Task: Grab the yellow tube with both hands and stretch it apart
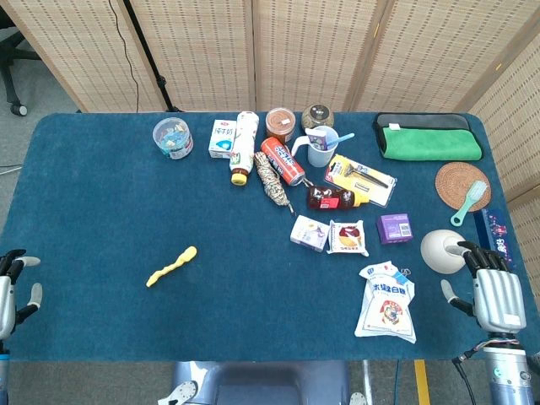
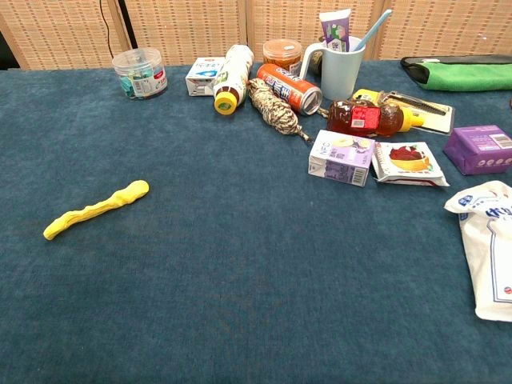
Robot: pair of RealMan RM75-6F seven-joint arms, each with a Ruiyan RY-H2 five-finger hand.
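- The left hand (image 1: 13, 283) sat at the near left edge of the blue table (image 1: 101, 211). Its fingers were apart and it held nothing.
- The right hand (image 1: 491, 287) sat at the near right edge. Its fingers were spread too, and it held nothing.
- Just past the right hand's fingertips lay a round white thing (image 1: 441, 251). I could not tell if they touched.
- Beside the right hand, toward the middle, lay a white bag (image 1: 386, 302) with blue and red print.
- The yellow tube (image 1: 171, 267) lay flat on the table, on the left side, closer to the left hand but well apart from both hands. It was bumpy and lay slanted, and nothing touched it.
- Farther back sat many small things in a bunch: a purple box (image 1: 394, 226), a snack packet (image 1: 348, 238), a small white and purple carton (image 1: 309, 233) and a red can (image 1: 283, 160) on its side.
- Near the can lay a white bottle (image 1: 244, 145) with a yellow cap and a twisted rope (image 1: 272, 179).
- A pale cup (image 1: 321, 150) stood up with a toothbrush in it.
- At the far left of the bunch stood a clear tub (image 1: 172, 137).
- At the far right lay a green cloth (image 1: 429, 140), and nearer, a round woven mat (image 1: 460, 182) with a light green brush (image 1: 470, 202) on it.
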